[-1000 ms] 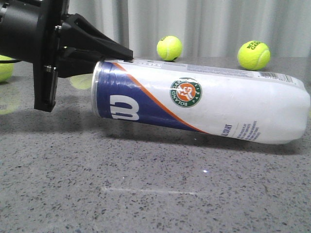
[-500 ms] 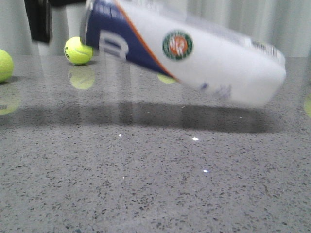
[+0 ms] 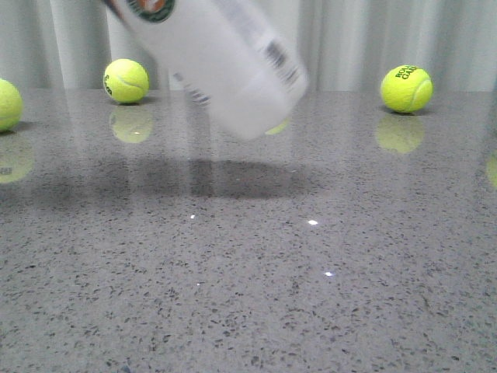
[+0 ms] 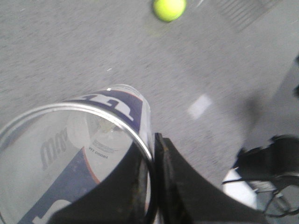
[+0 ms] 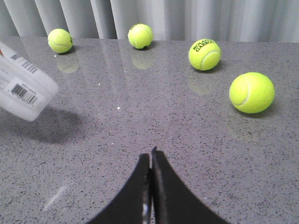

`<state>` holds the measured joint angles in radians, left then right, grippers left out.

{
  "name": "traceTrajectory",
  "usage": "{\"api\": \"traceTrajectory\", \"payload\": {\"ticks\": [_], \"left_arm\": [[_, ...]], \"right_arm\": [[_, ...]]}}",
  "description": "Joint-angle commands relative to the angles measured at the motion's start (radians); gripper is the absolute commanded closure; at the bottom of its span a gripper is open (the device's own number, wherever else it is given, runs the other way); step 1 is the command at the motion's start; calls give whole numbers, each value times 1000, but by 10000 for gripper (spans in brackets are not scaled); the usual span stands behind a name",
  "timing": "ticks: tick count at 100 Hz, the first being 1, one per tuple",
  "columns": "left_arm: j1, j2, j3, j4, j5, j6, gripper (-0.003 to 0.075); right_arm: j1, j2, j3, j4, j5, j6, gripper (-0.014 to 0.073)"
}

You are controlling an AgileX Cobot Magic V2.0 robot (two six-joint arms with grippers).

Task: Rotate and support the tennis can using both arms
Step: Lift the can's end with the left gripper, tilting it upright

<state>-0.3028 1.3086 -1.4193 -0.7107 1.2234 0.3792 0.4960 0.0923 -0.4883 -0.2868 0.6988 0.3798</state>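
The tall white plastic tennis can [image 3: 225, 62] is hanging tilted in the air over the far middle of the grey speckled table [image 3: 311, 295], its closed end pointing down. The left gripper [image 4: 152, 186] is pinching the can's open rim, one finger inside. The right gripper [image 5: 150, 163], its fingers pressed together and empty, is waiting over the table's near side; it should probably open and come under the low end gently.

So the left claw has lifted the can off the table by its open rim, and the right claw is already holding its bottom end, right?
Not quite. The right gripper is shut on nothing, away from the tennis can, as the right wrist view shows. The left gripper does hold the rim, can airborne.
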Motion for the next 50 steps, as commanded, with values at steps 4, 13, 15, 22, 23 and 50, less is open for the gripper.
{"api": "traceTrajectory", "payload": {"ticks": [4, 13, 15, 22, 23, 50], "left_arm": [[-70, -28, -76, 117, -6, -104, 741], [-139, -19, -101, 225, 13, -158, 741], [-156, -17, -104, 250, 15, -168, 741], [-211, -14, -106, 328, 13, -198, 741], [-216, -14, -106, 336, 13, -203, 741], [-315, 3, -106, 482, -3, -259, 741]], "right_arm": [[-5, 11, -21, -23, -82, -3, 650], [-5, 11, -21, -23, -82, -3, 650], [-5, 11, -21, -23, -82, -3, 650], [-5, 11, -21, -23, -82, -3, 650], [-5, 11, -21, -23, -82, -3, 650], [-5, 11, -21, -23, -82, -3, 650]]}}
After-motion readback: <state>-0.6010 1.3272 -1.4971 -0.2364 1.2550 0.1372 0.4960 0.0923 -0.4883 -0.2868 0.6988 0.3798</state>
